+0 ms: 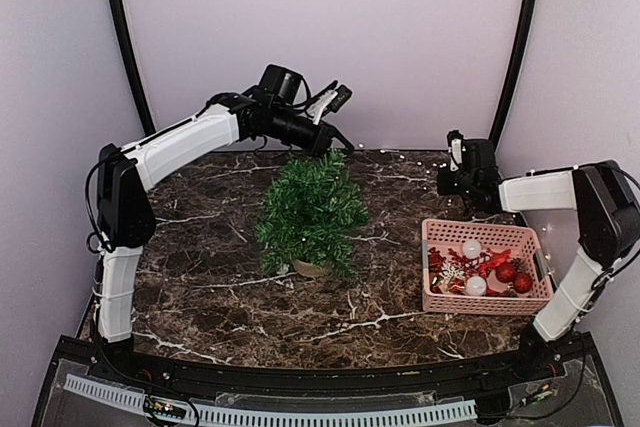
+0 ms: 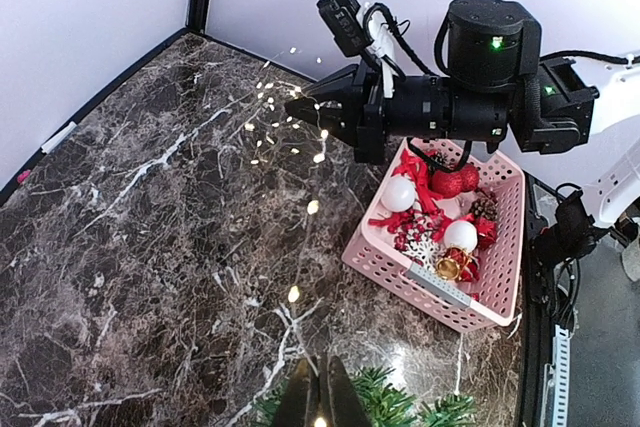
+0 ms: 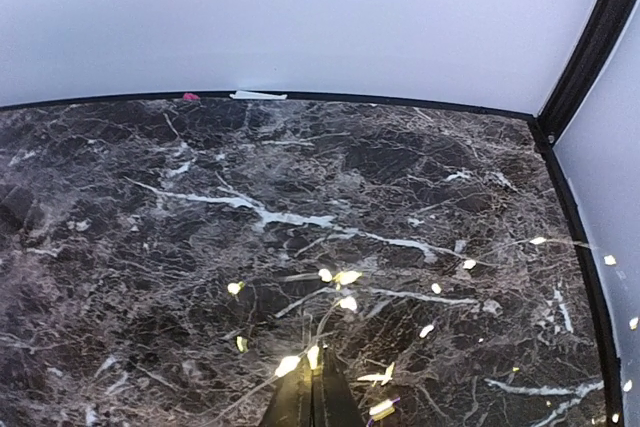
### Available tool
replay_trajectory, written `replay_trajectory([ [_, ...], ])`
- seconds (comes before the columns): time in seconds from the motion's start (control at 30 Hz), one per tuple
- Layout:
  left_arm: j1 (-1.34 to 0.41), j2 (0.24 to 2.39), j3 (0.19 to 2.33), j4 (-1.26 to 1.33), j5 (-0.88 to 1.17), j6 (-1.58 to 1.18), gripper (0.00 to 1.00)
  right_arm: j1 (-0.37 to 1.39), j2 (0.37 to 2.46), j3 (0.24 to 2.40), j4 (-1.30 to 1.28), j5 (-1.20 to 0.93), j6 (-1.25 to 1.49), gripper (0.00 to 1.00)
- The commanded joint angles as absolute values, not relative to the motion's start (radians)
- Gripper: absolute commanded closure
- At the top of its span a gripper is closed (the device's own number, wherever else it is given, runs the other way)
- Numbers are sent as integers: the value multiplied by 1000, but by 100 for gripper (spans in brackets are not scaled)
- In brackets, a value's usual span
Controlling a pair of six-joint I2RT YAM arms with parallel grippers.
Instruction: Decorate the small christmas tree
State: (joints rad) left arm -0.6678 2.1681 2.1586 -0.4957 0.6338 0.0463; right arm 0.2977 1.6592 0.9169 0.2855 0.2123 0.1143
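While the left gripper (image 2: 320, 392) is pressing its jaws together on one end of a lit light string (image 2: 312, 207), the right gripper (image 2: 302, 107) is pinching the same thin wire further along. Its jaws look shut, with bulbs glowing right at their tips in its own wrist view. Between the two grips the string is hanging in a loose run above the marble table (image 1: 200, 277), and a few bulbs are trailing toward the back edge.

Just below the left gripper, the small christmas tree (image 1: 310, 207) is standing a little left of the table's centre. It is sitting upright on its tan pot (image 1: 312, 268), its long axis vertical and its tip pointing straight up at the left wrist.

Judging by this, the task is only beginning. The lights are being held in the air rather than lying on the branches, and no ornament is showing on the tree. The red and white baubles (image 1: 472, 249) are lying in the pink basket (image 1: 480, 227) near the right arm, well apart from the tree. Draping the string and hanging them looks to be what is left.
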Motion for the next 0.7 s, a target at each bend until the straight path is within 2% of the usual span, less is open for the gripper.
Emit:
replay_trajectory([
  [0.0, -671, 2091, 2146, -496, 629, 75, 100, 297, 1553, 912, 295, 73, 116, 100],
  [0.1, -671, 2087, 2147, -488, 629, 86, 85, 308, 1476, 924, 261, -30, 121, 100],
  [0.13, -671, 2085, 2148, -486, 628, 87, 73, 316, 1454, 939, 239, -44, 119, 100],
  [0.17, -672, 2082, 2150, -483, 626, 95, 67, 327, 1434, 958, 211, -50, 115, 100],
  [0.2, -672, 2077, 2151, -482, 623, 99, 56, 339, 1424, 976, 186, -51, 109, 100],
  [0.27, -672, 2066, 2153, -478, 607, 115, 43, 365, 1419, 1023, 138, -43, 95, 100],
  [0.33, -671, 2054, 2157, -475, 587, 124, 33, 387, 1429, 1071, 95, -28, 89, 100],
  [0.47, -668, 2044, 2179, -470, 588, 135, 24, 416, 1467, 1158, 61, -13, 104, 100],
  [0.67, -667, 2056, 2186, -465, 628, 165, 19, 463, 1581, 1321, 37, -3, 118, 100],
])
